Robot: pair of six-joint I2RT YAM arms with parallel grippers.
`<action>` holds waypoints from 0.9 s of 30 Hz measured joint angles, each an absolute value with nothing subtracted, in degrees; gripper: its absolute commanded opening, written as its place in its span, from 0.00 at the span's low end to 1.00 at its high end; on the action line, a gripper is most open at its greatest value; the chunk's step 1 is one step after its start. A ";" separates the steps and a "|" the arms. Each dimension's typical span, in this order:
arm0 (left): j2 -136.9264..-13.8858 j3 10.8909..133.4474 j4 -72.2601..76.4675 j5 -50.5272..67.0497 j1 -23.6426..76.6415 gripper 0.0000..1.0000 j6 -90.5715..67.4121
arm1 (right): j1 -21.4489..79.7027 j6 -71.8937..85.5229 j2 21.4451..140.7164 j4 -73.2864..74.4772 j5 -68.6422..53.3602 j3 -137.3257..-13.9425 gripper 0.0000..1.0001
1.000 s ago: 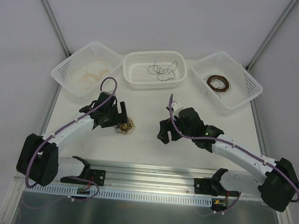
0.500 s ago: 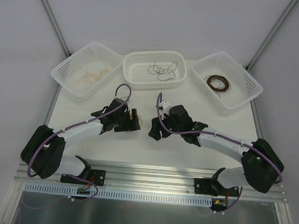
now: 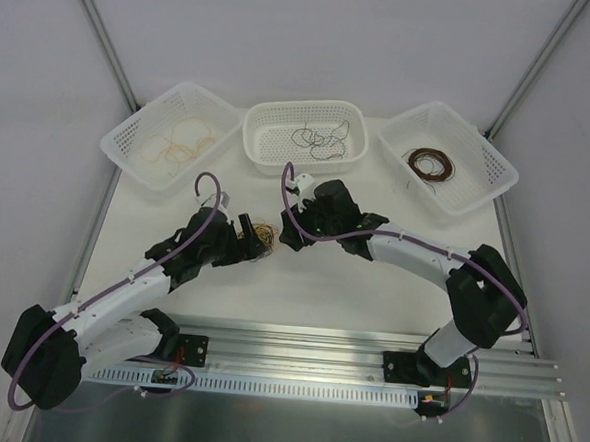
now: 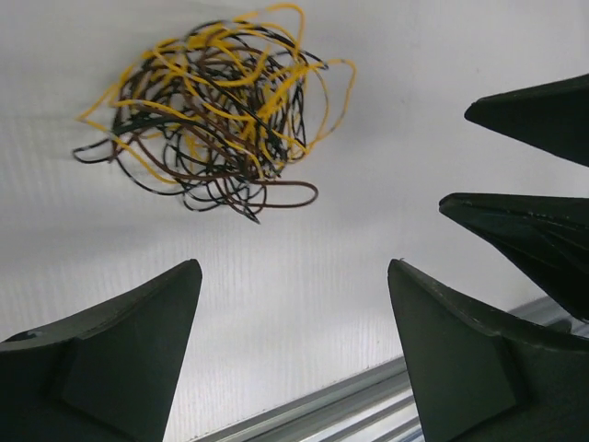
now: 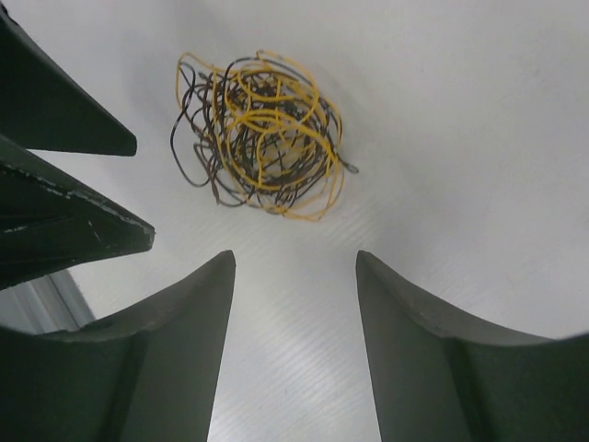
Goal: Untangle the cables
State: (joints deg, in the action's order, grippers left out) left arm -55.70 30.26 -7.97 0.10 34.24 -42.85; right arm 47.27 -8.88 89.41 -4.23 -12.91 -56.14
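Note:
A small tangle of cables (image 3: 265,235) in yellow-tan, black and dark brown lies on the white table between the two grippers. My left gripper (image 3: 247,228) is open and empty just to its left. My right gripper (image 3: 288,231) is open and empty just to its right. In the left wrist view the cables (image 4: 216,106) lie ahead of the open left gripper (image 4: 293,267), apart from it, with the right gripper's fingers (image 4: 525,221) at the right edge. In the right wrist view the cables (image 5: 262,133) lie just ahead of the open right gripper (image 5: 294,255).
Three white baskets stand at the back. The left basket (image 3: 130,139) holds yellow-tan wires (image 3: 180,139), the middle basket (image 3: 271,129) black wires (image 3: 320,139), and the right basket (image 3: 491,165) dark brown wires (image 3: 429,166). An aluminium rail (image 3: 298,341) runs along the near edge.
The right gripper has moved left and farther back, up to the tangle. The left arm has shifted and its gripper now sits just left of the tangle, which lies slightly farther right.

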 measured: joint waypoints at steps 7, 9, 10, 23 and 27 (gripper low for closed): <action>-58.02 30.76 -9.93 -3.07 25.93 0.78 -46.09 | 45.80 -11.40 98.80 -2.70 -14.94 -65.60 0.54; -60.29 31.88 -10.20 -3.42 24.01 0.76 -46.09 | 45.50 -11.42 101.49 -2.44 -15.51 -67.81 0.53; -61.49 32.71 -10.20 -3.53 23.49 0.75 -46.06 | 45.45 -11.42 102.85 -2.37 -15.70 -68.82 0.51; -69.56 37.15 -8.34 -1.69 23.20 0.73 -45.89 | 45.39 -9.80 111.35 -3.36 -16.93 -71.35 0.02; -70.72 37.15 -8.14 -1.41 23.20 0.76 -45.89 | 45.39 -9.80 107.35 -2.72 -16.82 -67.72 0.01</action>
State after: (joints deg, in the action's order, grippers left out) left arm -70.72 37.15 -8.14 -1.41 23.20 -45.89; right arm 45.39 -9.80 107.35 -2.72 -16.82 -67.72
